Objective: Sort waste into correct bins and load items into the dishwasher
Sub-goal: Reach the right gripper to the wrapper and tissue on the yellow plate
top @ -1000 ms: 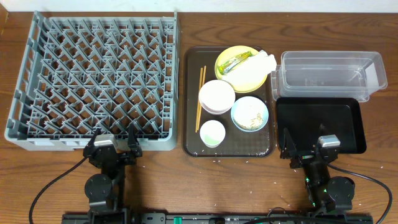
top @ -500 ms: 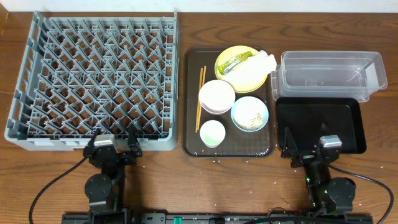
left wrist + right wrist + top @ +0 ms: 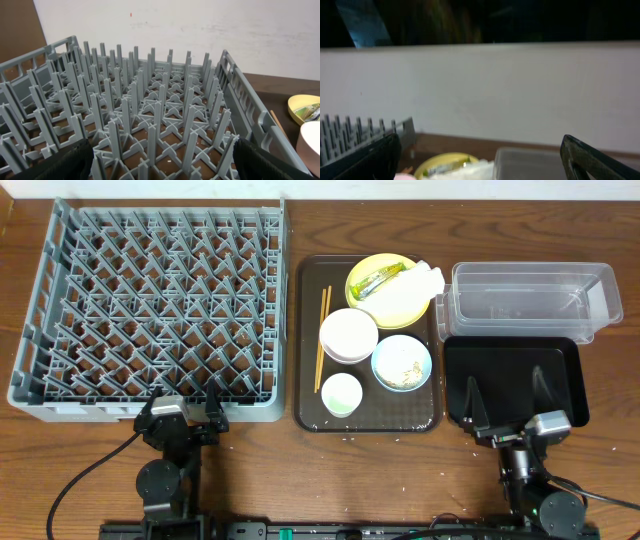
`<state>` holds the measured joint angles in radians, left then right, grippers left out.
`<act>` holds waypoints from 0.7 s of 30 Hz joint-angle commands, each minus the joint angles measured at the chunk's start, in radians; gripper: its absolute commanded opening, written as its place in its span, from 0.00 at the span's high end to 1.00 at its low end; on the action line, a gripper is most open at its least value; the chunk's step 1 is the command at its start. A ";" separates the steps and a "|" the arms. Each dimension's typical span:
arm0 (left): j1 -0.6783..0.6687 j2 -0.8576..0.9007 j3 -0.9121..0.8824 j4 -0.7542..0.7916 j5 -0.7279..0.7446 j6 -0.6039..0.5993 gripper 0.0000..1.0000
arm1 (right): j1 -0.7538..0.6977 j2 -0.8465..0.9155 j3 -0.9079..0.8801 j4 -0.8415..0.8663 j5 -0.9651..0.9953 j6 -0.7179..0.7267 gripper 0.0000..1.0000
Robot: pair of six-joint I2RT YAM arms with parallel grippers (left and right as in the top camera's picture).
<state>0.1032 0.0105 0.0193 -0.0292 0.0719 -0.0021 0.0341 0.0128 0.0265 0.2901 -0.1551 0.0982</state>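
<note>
The grey dish rack (image 3: 150, 300) fills the left. On the brown tray are the yellow plate (image 3: 405, 305) with the yellow-green sachet (image 3: 378, 280) and white napkin (image 3: 427, 280), the white bowl (image 3: 348, 335), the light-blue bowl (image 3: 401, 363) with rice scraps, the small white cup (image 3: 342, 394) and the chopsticks (image 3: 322, 338). The clear tub (image 3: 530, 300) and black tray (image 3: 510, 360) sit right. My left gripper (image 3: 183, 408) is open and empty at the rack's front edge (image 3: 150, 110). My right gripper (image 3: 505, 390) is open and empty over the black tray's front, facing the plate (image 3: 440, 162) and tub (image 3: 530, 162).
The dark brown serving tray (image 3: 390, 414) lies between rack and bins. In the left wrist view the plate (image 3: 305, 107) and white bowl (image 3: 310, 142) show at the right edge. A white wall stands behind the table. Bare wooden table runs along the front.
My right gripper has lifted and turned, and its open fingers now reach over the black tray's front. The left arm has not moved.
</note>
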 commanded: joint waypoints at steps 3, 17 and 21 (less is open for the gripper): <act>0.004 -0.005 -0.015 -0.037 0.013 0.006 0.09 | -0.011 0.009 0.103 0.013 -0.015 0.000 0.01; 0.004 -0.005 -0.015 -0.037 0.013 0.006 0.10 | -0.011 0.380 0.394 0.078 -0.183 -0.029 0.01; 0.004 -0.005 -0.015 -0.037 0.013 0.006 0.09 | -0.010 0.542 0.514 0.077 -0.269 -0.028 0.01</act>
<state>0.1032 0.0105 0.0193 -0.0292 0.0715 -0.0021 0.0341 0.4675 0.4595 0.3649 -0.3256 0.0860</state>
